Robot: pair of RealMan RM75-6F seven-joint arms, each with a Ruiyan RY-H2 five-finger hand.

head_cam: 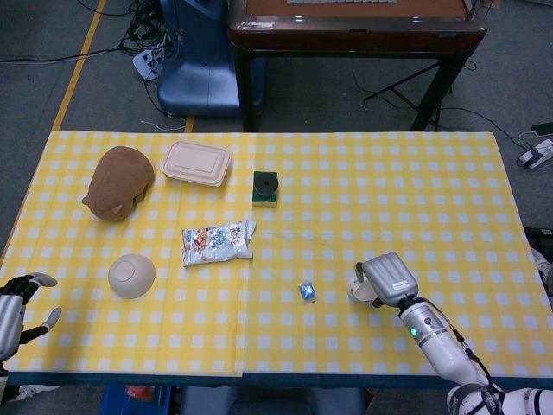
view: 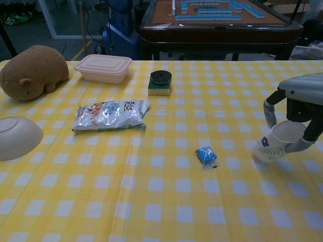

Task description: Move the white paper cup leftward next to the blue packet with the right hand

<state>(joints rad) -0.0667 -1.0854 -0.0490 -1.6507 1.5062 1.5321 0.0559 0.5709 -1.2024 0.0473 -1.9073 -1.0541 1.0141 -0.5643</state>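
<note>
Right now my right hand (view: 298,113) is wrapping its fingers around the rim of the white paper cup with the leaf print (view: 275,143), which is sitting on the yellow checked desk (view: 151,201) well right of the small blue packet (view: 206,155). I am judging the cup light, thin-walled and easy to crush, so I am favouring a gentle hold near the stiffer rim. It is tilting, its long axis leaning and its mouth pointing up and to the right. My left hand (head_cam: 17,307) is hanging open, holding nothing.
</note>
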